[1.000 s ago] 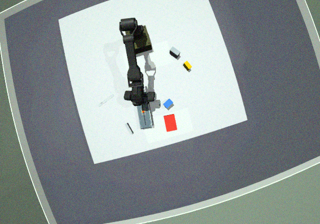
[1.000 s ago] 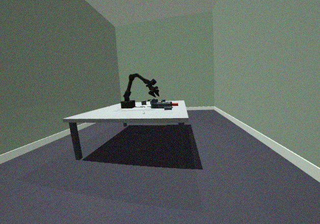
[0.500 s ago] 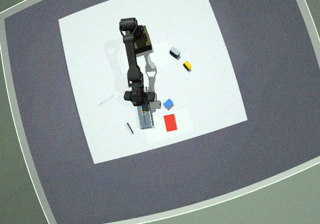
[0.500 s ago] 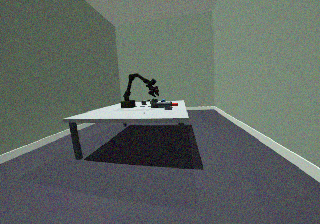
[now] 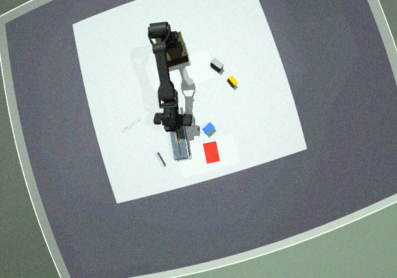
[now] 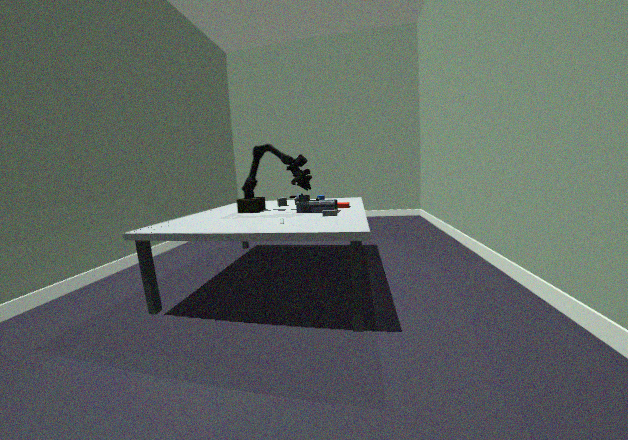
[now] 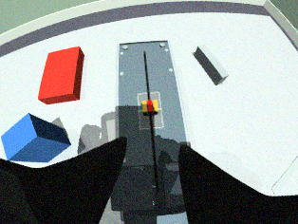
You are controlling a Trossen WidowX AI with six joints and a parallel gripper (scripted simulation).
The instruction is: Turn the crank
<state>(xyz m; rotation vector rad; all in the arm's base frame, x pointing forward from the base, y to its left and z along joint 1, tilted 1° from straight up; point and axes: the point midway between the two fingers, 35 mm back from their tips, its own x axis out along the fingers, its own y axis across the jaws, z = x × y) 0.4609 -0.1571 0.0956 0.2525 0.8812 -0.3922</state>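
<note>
Your gripper (image 5: 173, 129) (image 6: 307, 188) (image 7: 153, 146) partly open above the slide machine (image 5: 181, 151) (image 6: 317, 206) (image 7: 134, 85), nothing visible between its fingertips, the red pointer (image 5: 177, 138) (image 7: 150, 105) on the machine's slotted top, a blue block (image 5: 208, 128) (image 6: 320, 197) (image 7: 33, 140) beside it on your desk (image 5: 256, 108) (image 6: 243, 226) (image 7: 247, 128).

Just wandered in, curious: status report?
Gripper above machine, fingers partly closed. Red pointer appears near marks; level unconfirmed. Crank handle not distinguishable.
</note>
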